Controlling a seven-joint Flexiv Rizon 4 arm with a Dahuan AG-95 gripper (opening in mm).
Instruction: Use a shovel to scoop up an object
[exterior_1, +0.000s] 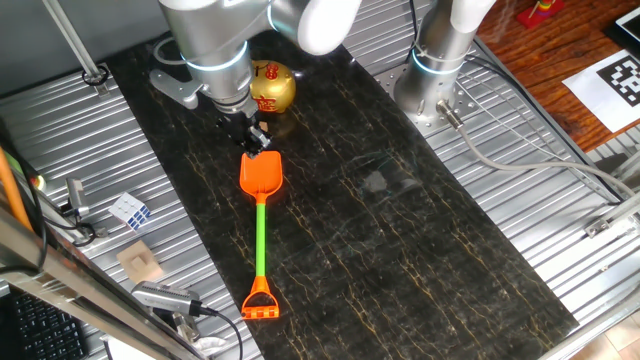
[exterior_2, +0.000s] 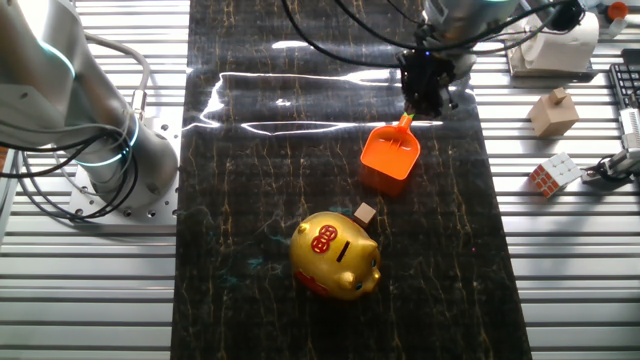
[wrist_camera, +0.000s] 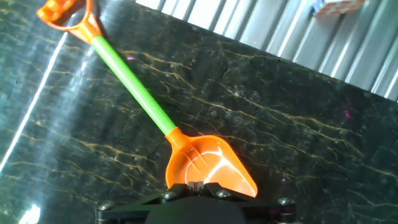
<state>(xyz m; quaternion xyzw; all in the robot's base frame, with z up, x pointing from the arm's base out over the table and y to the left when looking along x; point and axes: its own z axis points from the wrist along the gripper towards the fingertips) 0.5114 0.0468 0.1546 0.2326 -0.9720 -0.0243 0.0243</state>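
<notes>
While the arm reaches straight down, its gripper (exterior_1: 256, 141) sits at the blade of the shovel (exterior_1: 261, 190), seemingly touching it; the jaws are closed. The shovel lies flat mid-mat, handle toward the near edge. The pig (exterior_2: 336, 255) stands just beyond the blade, with bare mat (exterior_1: 420, 230) to one side.

Orange, green and gold on a black worktop

The shovel (exterior_1: 261, 205) has an orange blade and handle with a green shaft; the object (exterior_2: 336, 256) is shiny gold with red marks; the worktop (exterior_1: 400, 230) is black with golden veins.
</notes>
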